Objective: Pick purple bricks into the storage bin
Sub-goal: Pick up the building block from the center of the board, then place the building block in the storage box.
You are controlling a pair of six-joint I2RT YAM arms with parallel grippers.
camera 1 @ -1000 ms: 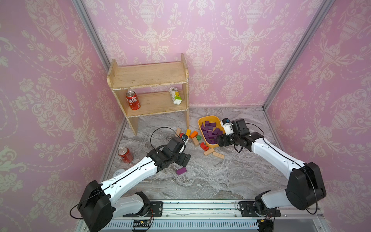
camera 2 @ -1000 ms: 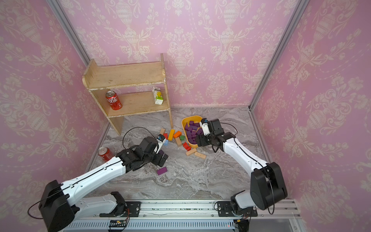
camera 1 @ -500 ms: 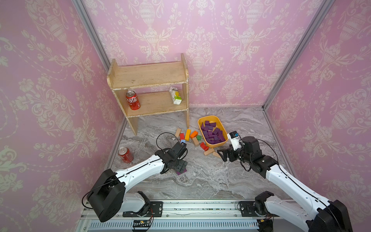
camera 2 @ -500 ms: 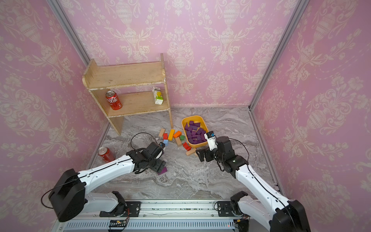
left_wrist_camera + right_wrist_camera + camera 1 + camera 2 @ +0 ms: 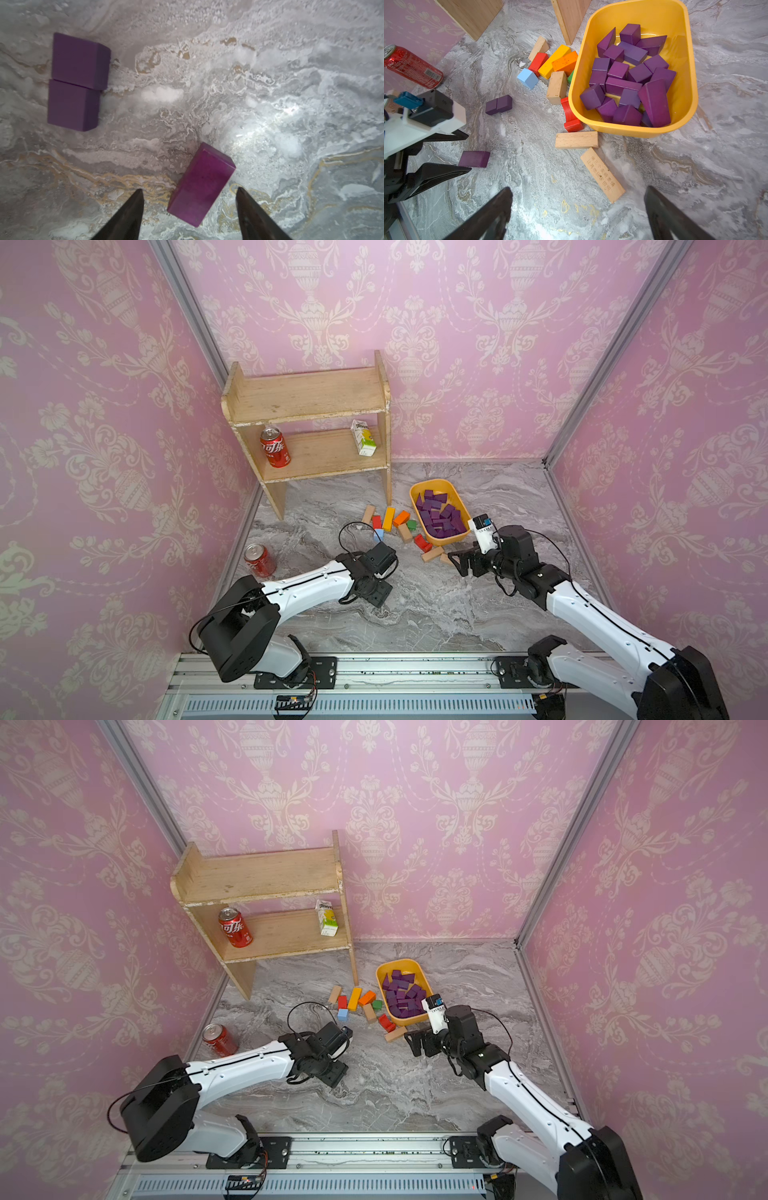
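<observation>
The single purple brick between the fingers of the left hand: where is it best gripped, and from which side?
Grip the single purple brick at its middle, across the two long side faces, coming straight down from above. It lies flat on the marble floor with free space around, but skewed to the open left hand, so probably turn the wrist first to face those sides.

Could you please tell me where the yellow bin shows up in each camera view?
Top view: bin just right of centre, beside the shelf leg.
Top view: bin near centre, beside the shelf leg.
Left wrist: not in it; only bricks on the table.
Right wrist: bin past the tan blocks, full of bricks.
Shared landmark: the shelf leg, in every view but the left wrist.
</observation>
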